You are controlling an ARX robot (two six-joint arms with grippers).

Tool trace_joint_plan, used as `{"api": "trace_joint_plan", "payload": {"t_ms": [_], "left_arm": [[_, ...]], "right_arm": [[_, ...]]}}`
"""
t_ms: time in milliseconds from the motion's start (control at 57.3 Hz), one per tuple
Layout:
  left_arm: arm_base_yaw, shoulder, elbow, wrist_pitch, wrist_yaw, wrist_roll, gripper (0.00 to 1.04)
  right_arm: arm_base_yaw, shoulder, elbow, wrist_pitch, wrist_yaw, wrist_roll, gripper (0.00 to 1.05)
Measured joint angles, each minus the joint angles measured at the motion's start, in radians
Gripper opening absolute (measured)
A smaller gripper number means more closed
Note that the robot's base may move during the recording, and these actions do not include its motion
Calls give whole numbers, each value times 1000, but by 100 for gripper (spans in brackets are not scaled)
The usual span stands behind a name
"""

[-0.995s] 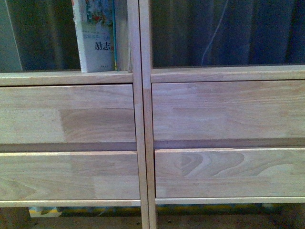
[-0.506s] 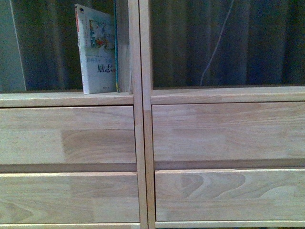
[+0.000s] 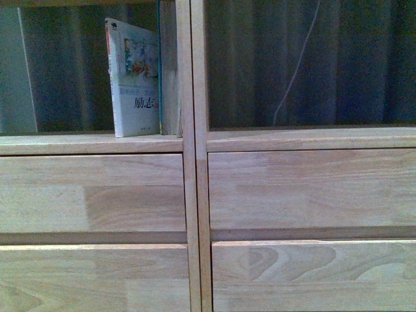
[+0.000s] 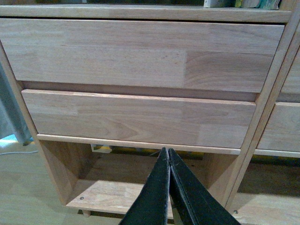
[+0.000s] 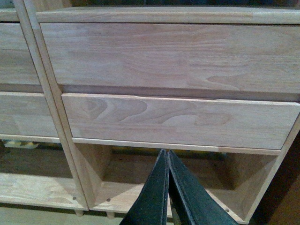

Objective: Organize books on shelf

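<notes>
A thin white book [image 3: 135,84] with a colourful picture and black Chinese characters stands upright in the left open compartment of the light-wood shelf [image 3: 195,195], with other books between it and the central upright. Only its bottom edge [image 4: 220,3] shows in the left wrist view. My left gripper [image 4: 166,151] is shut and empty, pointing at the low open compartment under the left drawer fronts. My right gripper [image 5: 165,152] is shut and empty, pointing at the low compartment under the right drawer fronts. Neither gripper shows in the front view.
Four plain drawer fronts [image 3: 312,188] fill the middle of the shelf. The right open compartment [image 3: 312,65] holds no book; dark curtains and a white cord [image 3: 296,65] hang behind. Pale floor [image 4: 23,187] lies at the shelf's foot, with short peg legs.
The front view has risen: the shelf and book sit lower in the frame, and the book's top edge is now in view. The book itself has not moved.
</notes>
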Motion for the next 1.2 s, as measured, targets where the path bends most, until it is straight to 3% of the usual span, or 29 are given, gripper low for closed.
{"api": "trace_joint_plan", "payload": {"t_ms": [629, 698, 751, 1205], "left_arm": [[0, -172, -85, -80, 0, -1, 3], [0, -287, -85, -225, -1, -1, 3], [0, -329, -85, -248, -1, -1, 3], [0, -344, -85, -254, -1, -1, 3]], "right_arm": [[0, -78, -82, 15, 1, 0, 3], [0, -80, -82, 15, -1, 0, 3], [0, -81, -82, 15, -1, 0, 3], [0, -82, -82, 15, -1, 0, 3]]}}
